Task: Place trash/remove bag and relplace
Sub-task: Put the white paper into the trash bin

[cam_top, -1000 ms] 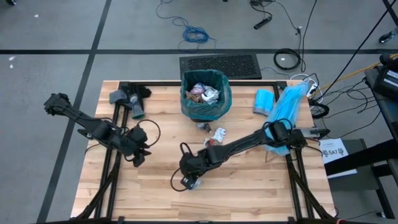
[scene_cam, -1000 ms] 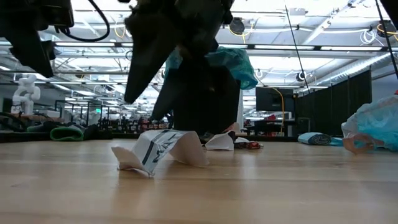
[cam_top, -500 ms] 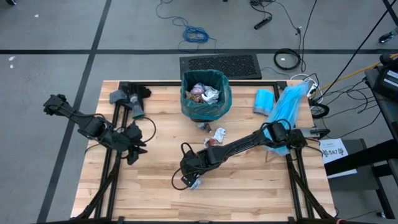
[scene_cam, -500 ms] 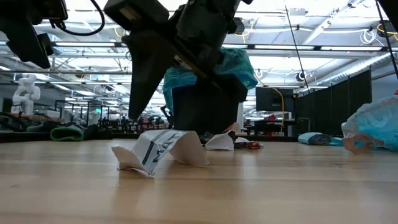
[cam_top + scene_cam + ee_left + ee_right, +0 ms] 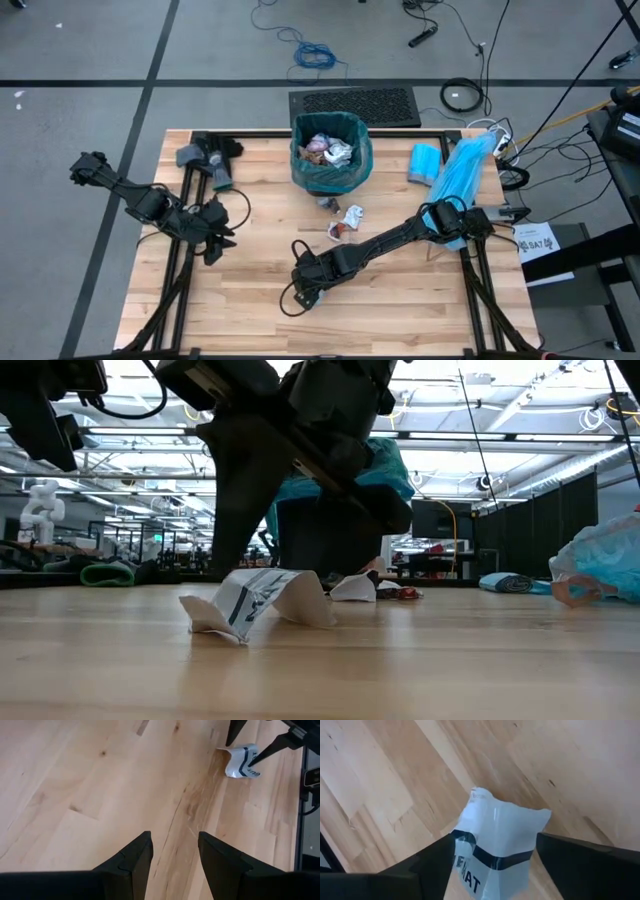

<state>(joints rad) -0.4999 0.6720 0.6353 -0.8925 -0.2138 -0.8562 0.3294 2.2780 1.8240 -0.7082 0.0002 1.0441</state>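
Observation:
A white wrapper with a black stripe lies crumpled on the wooden table near its front. My right gripper hangs over it, open, pointing steeply down, one finger on either side of the wrapper. The black bin lined with the dark teal bag stands at the far middle, several pieces of trash inside. More scraps lie on the table just in front of it. My left gripper waits open over bare wood at the left.
A pale sky-blue plastic bag and a folded blue item lie at the table's right. Grey objects sit at the far left. Bare wood lies between the two grippers and along the near edge.
My right gripper has opened wider and sunk toward the white wrapper, its fingers now straddling it. The wrapper has stayed where it was on the table.

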